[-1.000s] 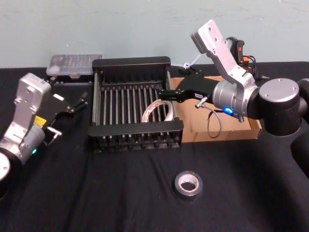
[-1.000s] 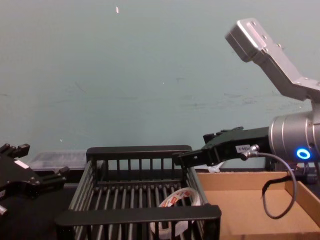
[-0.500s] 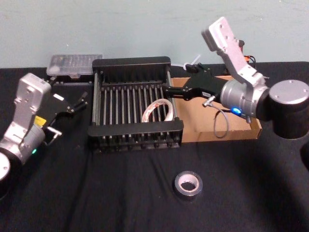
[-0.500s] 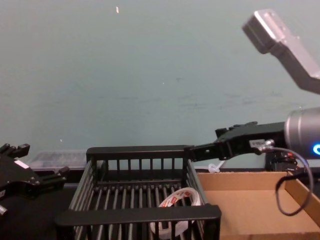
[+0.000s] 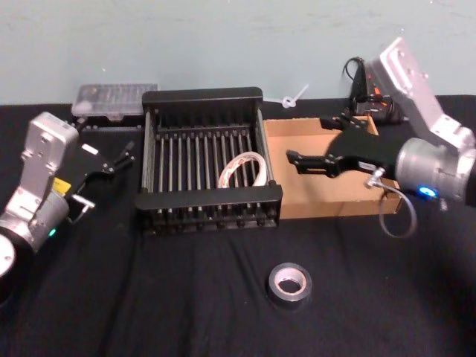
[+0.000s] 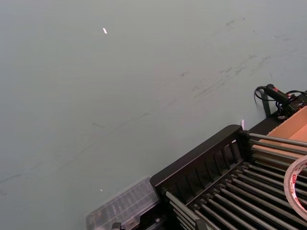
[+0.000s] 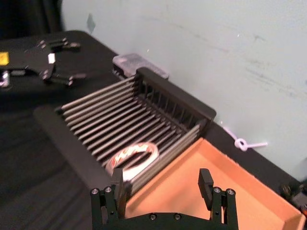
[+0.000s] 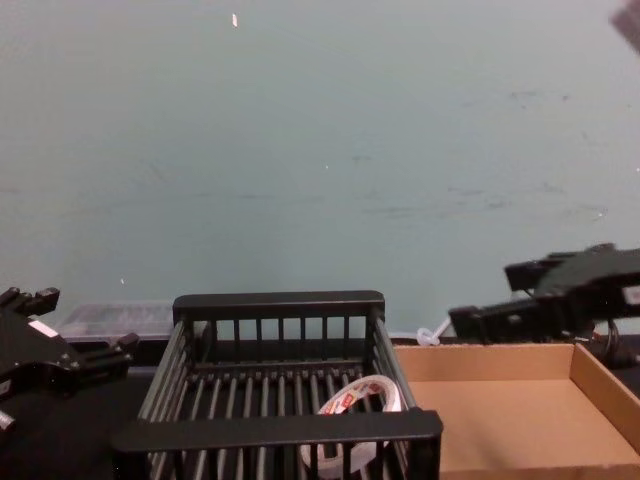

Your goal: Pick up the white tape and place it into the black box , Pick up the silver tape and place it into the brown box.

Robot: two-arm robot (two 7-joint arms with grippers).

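On the black table, white tape lies in the black box; right claw, open, hovers beside it over the brown box.

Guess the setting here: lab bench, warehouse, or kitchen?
Probably a robot lab bench: a black-draped table against a bare painted wall, staged with a black crate, a cardboard box and tape rolls for sorting.

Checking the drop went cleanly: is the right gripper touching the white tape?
Apart. In the head view the right gripper hangs open above the brown box, while the white tape lies in the black box.
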